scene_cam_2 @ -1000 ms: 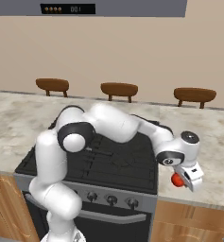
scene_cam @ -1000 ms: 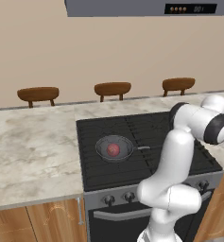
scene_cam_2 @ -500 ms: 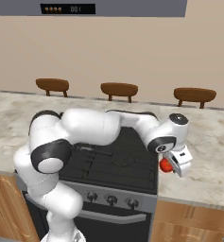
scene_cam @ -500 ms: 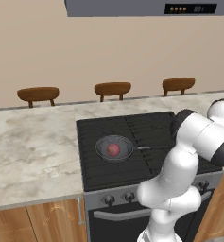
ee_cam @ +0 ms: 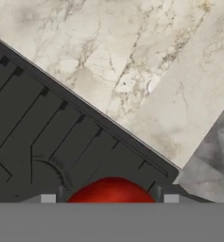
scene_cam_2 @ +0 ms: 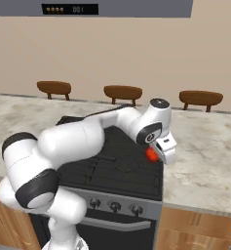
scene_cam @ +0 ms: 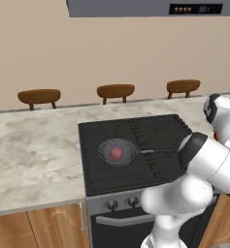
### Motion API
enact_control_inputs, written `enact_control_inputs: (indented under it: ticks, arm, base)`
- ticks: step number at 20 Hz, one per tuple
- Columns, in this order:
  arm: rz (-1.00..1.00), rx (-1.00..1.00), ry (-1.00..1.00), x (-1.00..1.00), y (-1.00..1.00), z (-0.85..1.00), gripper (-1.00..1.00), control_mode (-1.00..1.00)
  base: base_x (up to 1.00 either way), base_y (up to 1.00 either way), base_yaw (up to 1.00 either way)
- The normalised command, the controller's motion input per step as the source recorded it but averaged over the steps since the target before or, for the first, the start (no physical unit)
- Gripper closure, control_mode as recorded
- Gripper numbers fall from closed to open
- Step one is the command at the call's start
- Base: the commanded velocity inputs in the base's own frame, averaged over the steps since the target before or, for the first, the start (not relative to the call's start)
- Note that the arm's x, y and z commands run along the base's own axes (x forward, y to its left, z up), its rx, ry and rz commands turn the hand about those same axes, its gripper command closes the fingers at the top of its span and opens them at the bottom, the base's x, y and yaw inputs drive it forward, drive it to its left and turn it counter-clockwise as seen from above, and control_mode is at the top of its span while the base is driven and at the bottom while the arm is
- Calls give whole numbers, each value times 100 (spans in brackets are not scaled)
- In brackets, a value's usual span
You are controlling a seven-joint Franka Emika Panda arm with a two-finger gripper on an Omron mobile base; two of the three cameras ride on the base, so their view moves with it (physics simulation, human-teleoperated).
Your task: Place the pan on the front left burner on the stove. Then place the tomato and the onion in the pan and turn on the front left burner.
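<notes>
Right now gripper [scene_cam_2: 156, 154] carries tomato [scene_cam_2: 151, 154] above stove [scene_cam_2: 131, 166].

even, soft rendered light throughout, bright without harsh glare. the desk [scene_cam: 34, 160] looks pale and evenly lit. the stove [scene_cam: 136, 145] stays dark with faint shadows. the hand view is fairly sharp; the tomato [ee_cam: 111, 190] shows a soft sheen.

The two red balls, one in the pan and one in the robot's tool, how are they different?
The onion is dull pinkish red; the tomato is bright, glossy red. The onion lies in the pan on the stove; the tomato is held up in the tool over the stove's right edge. Both are small and round.
</notes>
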Motion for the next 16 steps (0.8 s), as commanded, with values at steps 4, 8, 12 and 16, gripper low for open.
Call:
enact_control_inputs:
  ticks: [4,8,12,16]
  arm:
    - [10,0,0,17,59,29,100,-100]
    - [14,0,0,11,54,26,100,-100]
    - [16,0,0,8,51,24,100,-100]
    - [17,0,0,8,53,19,100,-100]
  base:
    - [0,0,0]
    - [0,0,0]
    - [0,0,0]
    - [0,0,0]
